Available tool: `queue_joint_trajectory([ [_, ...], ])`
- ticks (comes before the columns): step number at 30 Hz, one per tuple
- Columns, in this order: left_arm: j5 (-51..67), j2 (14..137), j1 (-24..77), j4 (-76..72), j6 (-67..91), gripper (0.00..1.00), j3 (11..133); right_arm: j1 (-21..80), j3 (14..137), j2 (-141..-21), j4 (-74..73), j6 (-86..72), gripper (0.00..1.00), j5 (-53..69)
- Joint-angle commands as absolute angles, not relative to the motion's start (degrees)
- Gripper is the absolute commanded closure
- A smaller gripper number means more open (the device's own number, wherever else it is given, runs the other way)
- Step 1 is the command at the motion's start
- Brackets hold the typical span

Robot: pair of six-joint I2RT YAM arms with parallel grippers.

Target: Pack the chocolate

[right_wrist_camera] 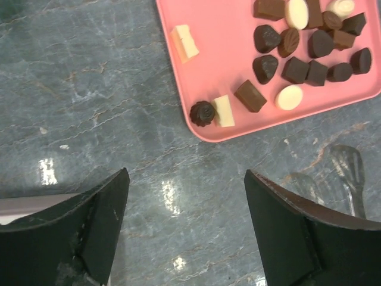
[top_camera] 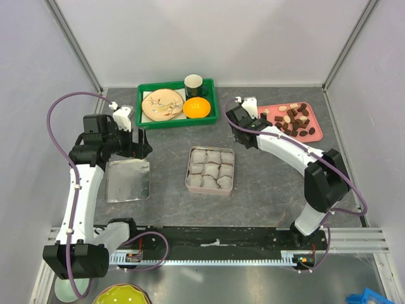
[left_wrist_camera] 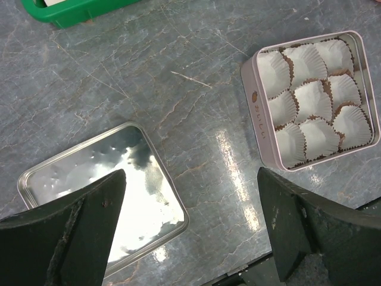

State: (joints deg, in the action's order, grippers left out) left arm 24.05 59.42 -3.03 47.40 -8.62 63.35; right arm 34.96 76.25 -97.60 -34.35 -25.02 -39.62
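The chocolate (top_camera: 295, 120) lies as several dark brown and cream pieces on a pink tray (top_camera: 316, 135) at the back right. In the right wrist view the chocolate (right_wrist_camera: 289, 42) sits on the pink tray (right_wrist_camera: 209, 59) at the top. My right gripper (top_camera: 237, 121) hovers just left of the tray, and the right gripper (right_wrist_camera: 186, 179) is open and empty over bare table. A square tin (top_camera: 211, 188) lined with white paper cups (left_wrist_camera: 309, 98) stands mid-table. My left gripper (top_camera: 143, 147) hangs by the tin's lid (top_camera: 128, 180). The left gripper (left_wrist_camera: 191, 179) is open and empty.
A green tray (top_camera: 144, 121) at the back holds a patterned plate (top_camera: 162, 104), an orange bowl (top_camera: 197, 108) and a dark cup (top_camera: 193, 84). A clear plastic utensil (right_wrist_camera: 347, 173) lies below the pink tray. The lid (left_wrist_camera: 101, 196) lies upturned at the left. Enclosure walls stand on three sides.
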Motion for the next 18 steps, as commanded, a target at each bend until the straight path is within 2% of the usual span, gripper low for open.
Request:
queue_joint_trajectory([
  [1,23.8,59.4,-3.3,44.6,-10.6,0.02,62.5,33.8,78.4,-98.4,-33.4,-23.8,0.12,-42.5],
  [3,23.6,59.9,-3.2,44.2,-10.7,0.02,62.1,33.0,78.7,-99.3,-33.1,-23.6,0.13,-41.5],
  [8,23.1,60.6,-3.3,43.3,-11.3,0.02,62.2,27.9,76.5,-99.9,-24.8,-21.2,0.22,-33.3],
  [13,21.9,61.2,-3.3,42.5,-12.0,0.01,62.2,26.3,80.5,-106.1,-24.1,-19.2,0.3,-31.8],
  [18,21.6,62.0,-3.2,41.7,-11.9,0.01,62.0,26.0,82.9,-110.1,-24.0,-19.0,0.33,-30.3],
])
